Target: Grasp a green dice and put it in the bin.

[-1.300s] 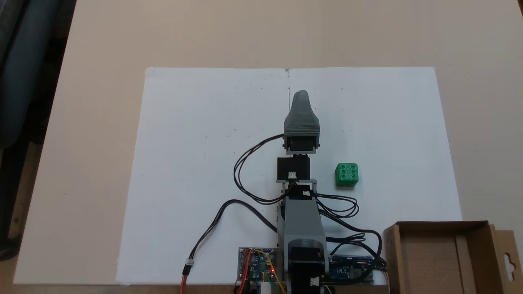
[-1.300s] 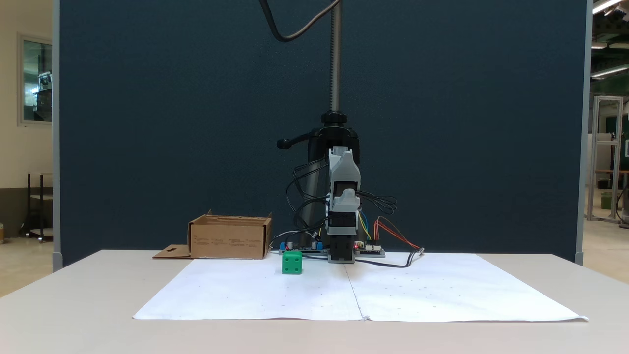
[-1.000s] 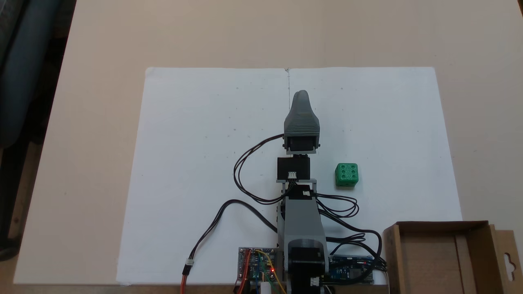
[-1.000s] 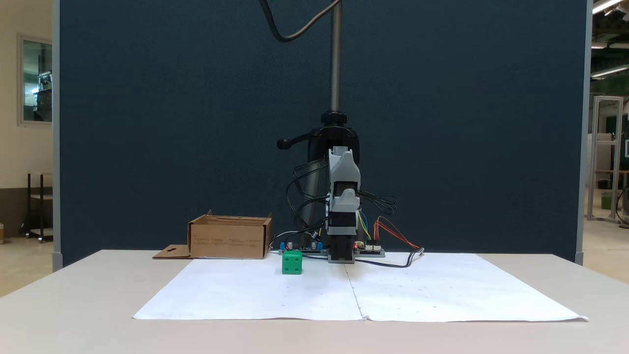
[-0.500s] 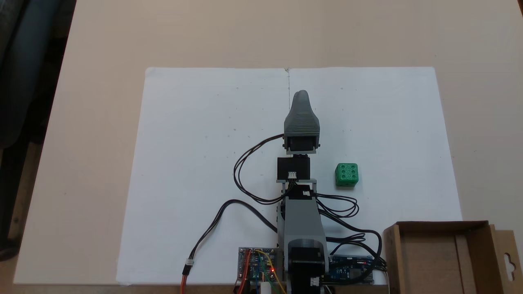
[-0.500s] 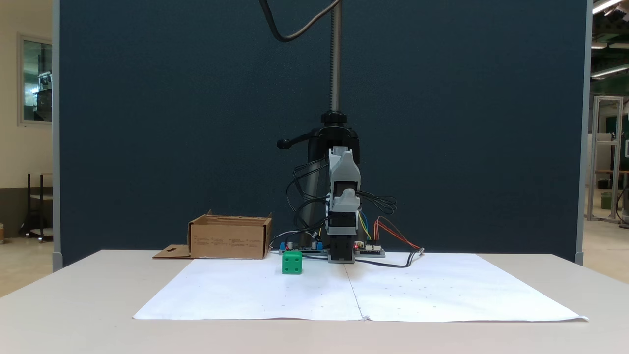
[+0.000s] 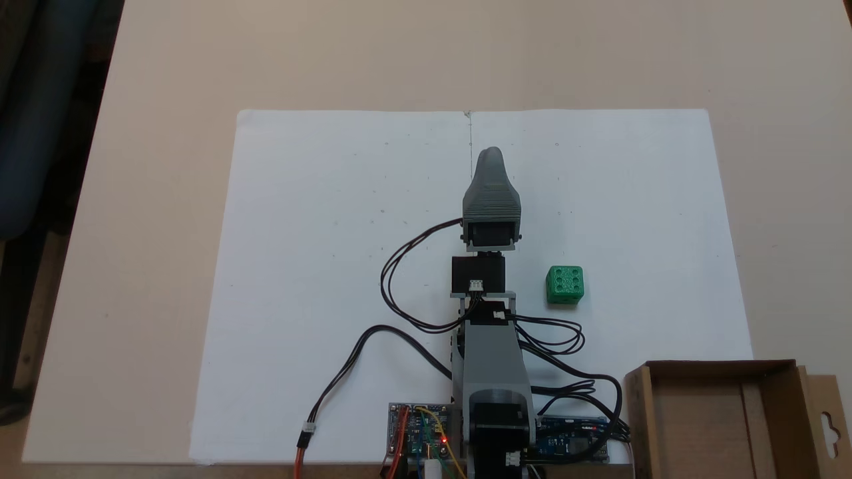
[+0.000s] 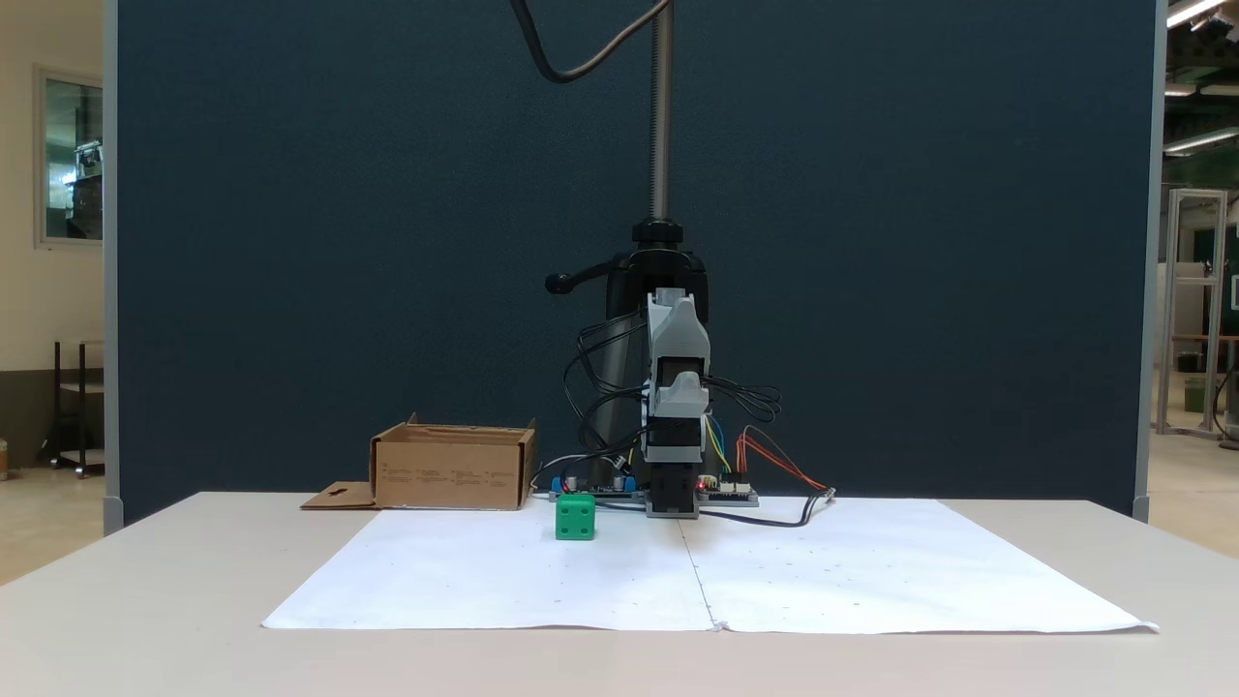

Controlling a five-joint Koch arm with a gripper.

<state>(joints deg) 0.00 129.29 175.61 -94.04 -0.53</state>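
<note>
Beige table [image 7: 166, 80]: white paper [image 7: 319, 199], cardboard bin [image 7: 785, 426], circuit boards [image 7: 416, 432]; arm base apparently too.

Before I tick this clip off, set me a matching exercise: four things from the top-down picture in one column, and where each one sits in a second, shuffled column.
Things:
1. green dice
2. bin
3. gripper
4. circuit board with a red light

Places in the top-down fixed view:
A. bottom right corner, over the white paper's corner
B. over the paper's centre fold, toward the top
C. on the paper, right of the arm
D. bottom edge, left of the arm's base

Pairs: 1-C, 2-A, 3-B, 4-D
</note>
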